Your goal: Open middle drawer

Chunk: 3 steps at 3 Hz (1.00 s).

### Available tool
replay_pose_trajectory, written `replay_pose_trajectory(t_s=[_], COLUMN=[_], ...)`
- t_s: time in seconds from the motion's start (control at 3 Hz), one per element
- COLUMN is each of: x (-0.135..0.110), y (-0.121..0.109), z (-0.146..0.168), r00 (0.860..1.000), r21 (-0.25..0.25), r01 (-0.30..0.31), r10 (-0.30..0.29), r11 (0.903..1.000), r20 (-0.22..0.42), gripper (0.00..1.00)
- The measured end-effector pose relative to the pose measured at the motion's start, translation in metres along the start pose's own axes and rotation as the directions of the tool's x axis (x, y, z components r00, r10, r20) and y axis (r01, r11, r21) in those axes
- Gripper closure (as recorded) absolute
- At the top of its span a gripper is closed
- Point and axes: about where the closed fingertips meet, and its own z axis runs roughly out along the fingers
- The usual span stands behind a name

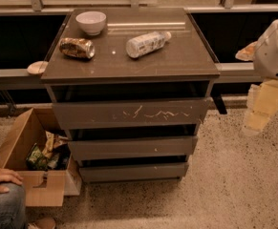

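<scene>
The middle drawer is a wide, shallow grey-brown front with a tiny white speck, shut, in the drawer unit at the centre. Above it is the taller top drawer front with white scratch marks. Below it is the narrower plain bottom drawer front. My gripper hangs at the right edge of the view, pale and cream-coloured, to the right of the unit and apart from it, level with the top drawer.
On the unit's top lie a white bowl, a crushed can and a plastic bottle on its side. An open cardboard box with packets stands at the lower left. A person's hand and knee show at the bottom left.
</scene>
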Motion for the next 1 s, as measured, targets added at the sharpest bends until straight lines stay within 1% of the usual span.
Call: replay_pose_trajectory(t_s=[0.33, 0.67, 1.0], x=[0.016, 0.034, 0.033], y=[-0.004, 0.008, 0.045], z=[0.051, 0.1, 0.151], r00=[0.998, 0.992, 0.976], r21=[-0.031, -0.063, -0.123], r01=[0.065, 0.113, 0.175], r10=[-0.064, -0.109, -0.156], r11=[0.9974, 0.9916, 0.9768], r20=[0.023, 0.058, 0.149], gripper=[0.0, 0.0, 0.0])
